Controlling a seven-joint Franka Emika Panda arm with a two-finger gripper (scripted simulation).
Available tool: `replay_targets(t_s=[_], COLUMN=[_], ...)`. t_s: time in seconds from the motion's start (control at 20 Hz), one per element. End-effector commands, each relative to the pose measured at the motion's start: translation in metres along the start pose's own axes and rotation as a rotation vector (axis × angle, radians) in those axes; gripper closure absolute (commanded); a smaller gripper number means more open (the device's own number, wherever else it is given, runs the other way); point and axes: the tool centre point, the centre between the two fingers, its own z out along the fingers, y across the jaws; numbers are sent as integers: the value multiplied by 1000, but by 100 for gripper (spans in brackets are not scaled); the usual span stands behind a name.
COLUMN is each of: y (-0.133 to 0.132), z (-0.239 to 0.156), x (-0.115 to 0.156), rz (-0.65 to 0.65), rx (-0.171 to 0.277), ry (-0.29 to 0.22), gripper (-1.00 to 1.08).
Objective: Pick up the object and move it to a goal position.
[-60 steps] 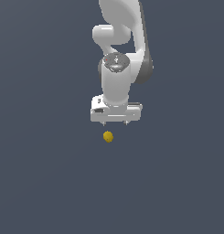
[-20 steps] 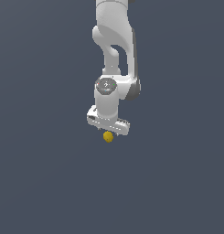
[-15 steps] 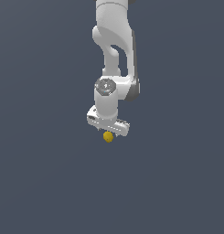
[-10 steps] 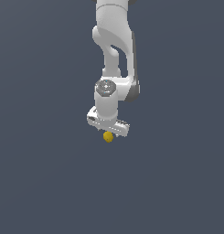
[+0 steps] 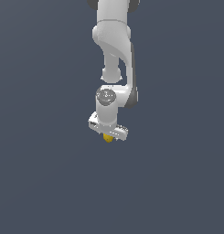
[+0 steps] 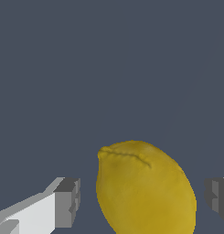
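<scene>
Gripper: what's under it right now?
A yellow lemon sits between the fingers of the gripper, gaps visible on both sides. In the exterior view only its lower edge shows; the surface beneath the lemon is hidden.

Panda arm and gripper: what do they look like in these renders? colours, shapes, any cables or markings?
The arm is glossy white with rounded, tubular links and a dark band along one side of the lower link. A grey round cap sits on the wrist joint. The gripper is a flat white bar-shaped body; in the wrist view its fingers are white and blocky with dark grey pads. No cables or markings visible.
</scene>
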Motion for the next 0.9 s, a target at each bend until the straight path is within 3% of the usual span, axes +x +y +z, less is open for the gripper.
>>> replay_targets(t_s=[0.0, 0.1, 0.15, 0.85], y=[0, 0, 0, -6], z=[5, 6, 6, 4], x=[1, 1, 1, -2], rz=[0, 1, 1, 0], rx=[1, 1, 1, 1], ry=[1, 1, 1, 2], gripper=[-92, -92, 108, 108])
